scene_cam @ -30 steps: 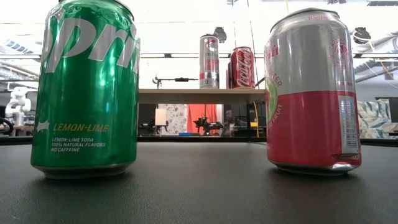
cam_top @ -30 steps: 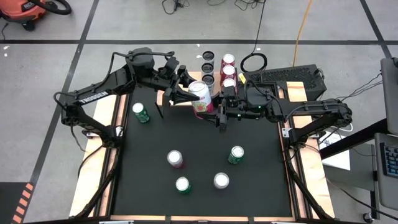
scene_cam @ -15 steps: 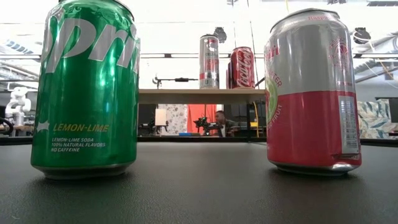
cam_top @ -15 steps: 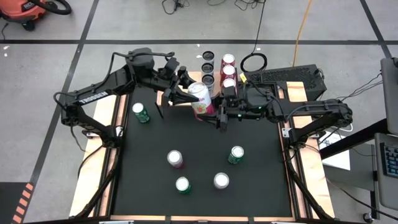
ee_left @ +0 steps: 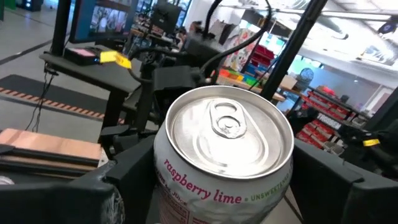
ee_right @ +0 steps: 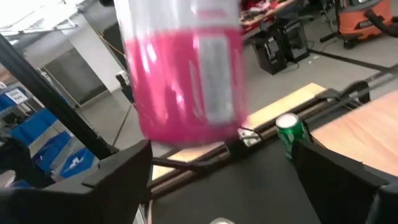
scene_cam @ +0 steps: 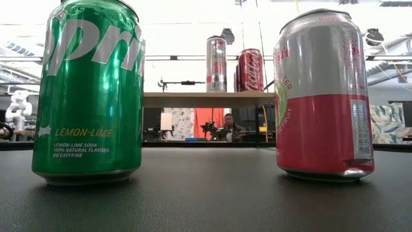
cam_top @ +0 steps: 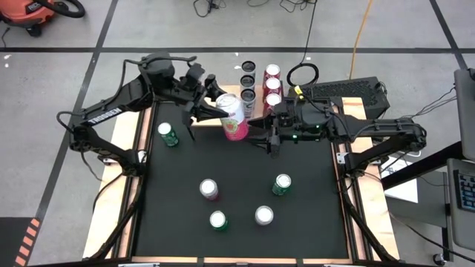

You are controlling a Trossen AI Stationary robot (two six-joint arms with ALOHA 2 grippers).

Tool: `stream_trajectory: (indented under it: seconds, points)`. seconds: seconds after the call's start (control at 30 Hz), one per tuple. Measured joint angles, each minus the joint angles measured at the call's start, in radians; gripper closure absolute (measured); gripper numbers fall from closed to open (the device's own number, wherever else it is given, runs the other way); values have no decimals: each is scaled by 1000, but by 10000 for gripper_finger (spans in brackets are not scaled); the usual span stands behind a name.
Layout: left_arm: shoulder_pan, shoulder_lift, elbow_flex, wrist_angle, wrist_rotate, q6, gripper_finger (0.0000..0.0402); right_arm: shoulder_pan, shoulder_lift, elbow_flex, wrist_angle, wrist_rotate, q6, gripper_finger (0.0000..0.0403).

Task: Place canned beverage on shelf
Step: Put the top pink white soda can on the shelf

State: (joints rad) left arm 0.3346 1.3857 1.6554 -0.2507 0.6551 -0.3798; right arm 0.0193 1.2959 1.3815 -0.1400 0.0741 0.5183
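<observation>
Holding: the raspberry-lime can (cam_top: 231, 116) sits tilted in the left gripper (cam_top: 211, 110), lifted off the black table (cam_top: 237, 185), just in front of the shelf (cam_top: 256, 93).
Left jaws: pinching the can's wall from both sides; the left wrist view shows the silver top and pull tab (ee_left: 227, 123) facing the camera between the dark fingers.
Right gripper (cam_top: 261, 131): just beside the can on its far side from the left gripper; jaws spread, touching nothing, and the pink body hangs blurred in front of them in the right wrist view (ee_right: 186, 81).
Handling: thin metal wall, likely smooth and a bit slippery; if full it is fairly heavy for its size. Best taken at mid-body, across the round, not by the rim.
Shelf: two rows of cans (cam_top: 260, 83) already stand on it, but the left part of the plank is free.
Farther from the shelf: a green can (cam_top: 168, 134) beside the left arm, and four more cans (cam_top: 241, 201) standing mid-table.
</observation>
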Motion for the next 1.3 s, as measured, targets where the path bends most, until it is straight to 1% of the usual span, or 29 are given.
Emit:
stream_trajectory:
  seconds: [0.13,0.27,0.43,0.57,0.77,0.93,1.07,1.23,1.3]
  points:
    - [58,-11,1,-3,46,6,107,1,-41,-1,-85,1,1,41]
    - [140,-11,1,-5,69,51,107,2,-89,-1,-163,0,6,41]
    - [258,3,1,-5,174,77,107,2,-126,0,-255,1,49,41]
    - [343,23,1,-11,228,107,107,2,-130,0,-316,2,79,41]
    - [432,54,1,-99,236,247,107,7,-117,-13,-335,8,86,41]
    - [473,100,1,-208,235,395,107,8,-117,-48,-285,8,124,41]
    - [496,147,1,-230,234,449,107,8,-117,-50,-263,8,123,41]
    - [518,177,1,-226,225,519,107,-22,-123,-50,-225,9,51,41]
    - [525,187,1,-230,207,526,107,-48,-128,-49,-225,11,7,41]
